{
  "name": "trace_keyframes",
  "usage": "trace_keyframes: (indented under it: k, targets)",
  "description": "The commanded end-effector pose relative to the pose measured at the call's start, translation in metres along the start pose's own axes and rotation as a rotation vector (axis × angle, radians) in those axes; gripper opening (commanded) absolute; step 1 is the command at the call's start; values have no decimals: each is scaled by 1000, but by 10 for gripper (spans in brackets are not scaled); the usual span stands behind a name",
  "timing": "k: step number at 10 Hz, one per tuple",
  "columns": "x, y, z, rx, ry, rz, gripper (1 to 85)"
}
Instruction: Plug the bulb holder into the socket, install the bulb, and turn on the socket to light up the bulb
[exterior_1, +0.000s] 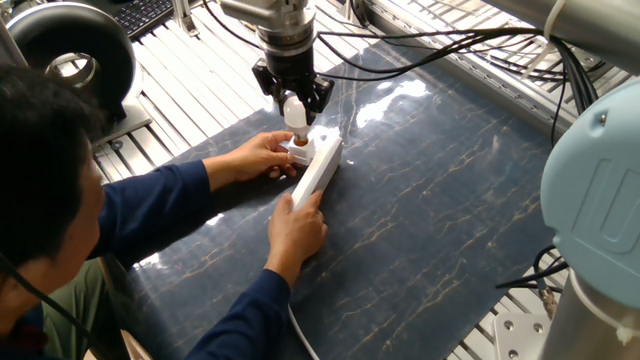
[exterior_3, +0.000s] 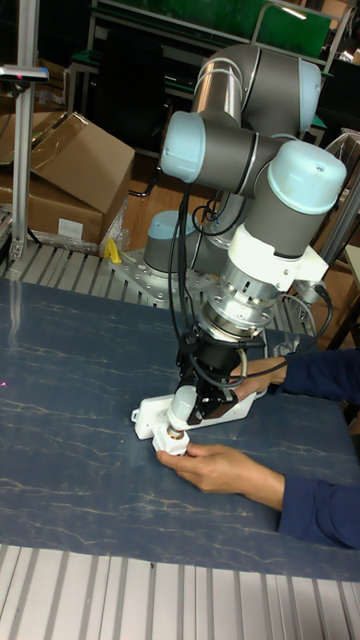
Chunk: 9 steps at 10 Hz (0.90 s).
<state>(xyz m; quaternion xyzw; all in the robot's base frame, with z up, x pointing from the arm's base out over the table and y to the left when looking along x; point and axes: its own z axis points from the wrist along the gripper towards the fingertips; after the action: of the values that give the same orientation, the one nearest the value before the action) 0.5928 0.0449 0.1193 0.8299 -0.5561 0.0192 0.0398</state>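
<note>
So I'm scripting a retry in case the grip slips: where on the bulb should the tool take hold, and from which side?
Grip the bulb around its rounded frosted top, coming from above along its axis. It stands roughly upright, leaning slightly, base down in the bulb holder on the socket, so only the top is free. The person's hands crowd the sides. The tool holds it that way now.

Gripper (exterior_3: 190, 395) clamps bulb (exterior_3: 180, 409) (over holder (exterior_3: 172, 441))
</note>
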Motion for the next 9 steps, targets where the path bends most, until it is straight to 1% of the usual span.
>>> trace_keyframes:
  k: [1, 9]
  targets:
    - [-5, -3, 2, 8, -8, 3, 13]
    - [-6, -1, 12, 11, -12, -3, 13]
